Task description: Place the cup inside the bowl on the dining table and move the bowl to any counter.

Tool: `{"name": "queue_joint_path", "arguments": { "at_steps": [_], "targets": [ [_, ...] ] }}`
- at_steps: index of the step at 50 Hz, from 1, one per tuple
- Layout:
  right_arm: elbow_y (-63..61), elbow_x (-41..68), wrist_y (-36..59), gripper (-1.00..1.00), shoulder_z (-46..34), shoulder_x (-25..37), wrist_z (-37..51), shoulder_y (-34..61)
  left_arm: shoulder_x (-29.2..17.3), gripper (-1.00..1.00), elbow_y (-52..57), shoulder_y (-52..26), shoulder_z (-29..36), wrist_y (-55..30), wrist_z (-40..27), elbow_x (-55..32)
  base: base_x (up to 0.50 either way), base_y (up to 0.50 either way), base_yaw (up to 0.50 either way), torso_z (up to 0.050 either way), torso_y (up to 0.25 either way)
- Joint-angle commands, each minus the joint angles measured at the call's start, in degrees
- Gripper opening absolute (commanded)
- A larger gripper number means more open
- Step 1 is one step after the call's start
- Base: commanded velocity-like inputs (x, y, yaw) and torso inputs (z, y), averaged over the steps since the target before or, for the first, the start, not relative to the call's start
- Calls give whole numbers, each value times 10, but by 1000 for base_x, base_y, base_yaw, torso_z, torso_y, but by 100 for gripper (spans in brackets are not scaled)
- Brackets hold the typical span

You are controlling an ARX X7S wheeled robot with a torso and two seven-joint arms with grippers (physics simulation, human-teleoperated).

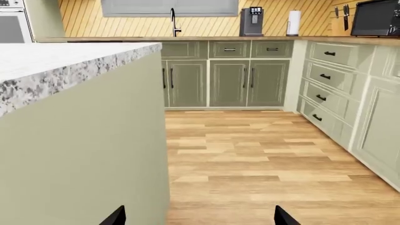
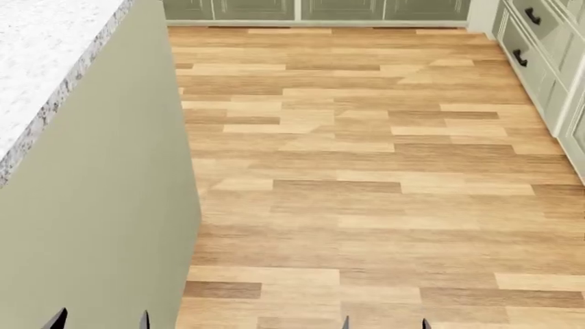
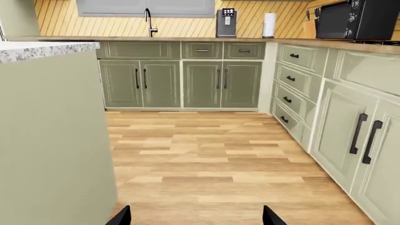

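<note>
The cup and the bowl are out of view in all three views. The white grey-speckled dining table top [image 2: 37, 62] shows at the head view's left edge, on a sage green base; it also shows in the left wrist view [image 1: 56, 65] and the right wrist view [image 3: 44, 49]. The brown wood counter [image 1: 250, 39] runs along the far wall, also in the right wrist view [image 3: 206, 40]. My left gripper [image 1: 198, 216] is open and empty, low beside the table's base, also in the head view [image 2: 101, 320]. My right gripper [image 3: 195, 216] is open and empty over the floor, also in the head view [image 2: 386, 323].
A wood plank floor [image 2: 366, 171] lies ahead. Sage green cabinets [image 3: 181, 82] line the far wall and the right side [image 3: 350, 126]. On the counter stand a faucet [image 3: 149, 21], a coffee machine [image 3: 225, 22], a paper towel roll [image 3: 269, 24] and a black microwave [image 3: 356, 18].
</note>
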Motion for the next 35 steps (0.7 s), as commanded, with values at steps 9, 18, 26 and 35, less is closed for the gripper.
{"name": "queue_joint_path", "arguments": {
  "at_steps": [9, 18, 26, 35],
  "targets": [
    [-1, 15, 3, 100, -20, 16, 21, 0, -17, 100, 1, 0, 21, -2, -19, -17, -500, 0, 0, 0, 0],
    [0, 21, 4, 100, -27, 22, 27, 1, -22, 100, 1, -1, 28, -3, -26, -22, -500, 0, 0, 0, 0],
    [1, 26, 3, 100, -34, 27, 32, 2, -29, 100, 1, 0, 32, -1, -30, -29, -500, 0, 0, 0, 0],
    [1, 31, 1, 100, -41, 32, 37, 3, -33, 100, 2, -1, 36, -3, -36, -39, -500, 0, 0, 0, 0]
  ]
}}
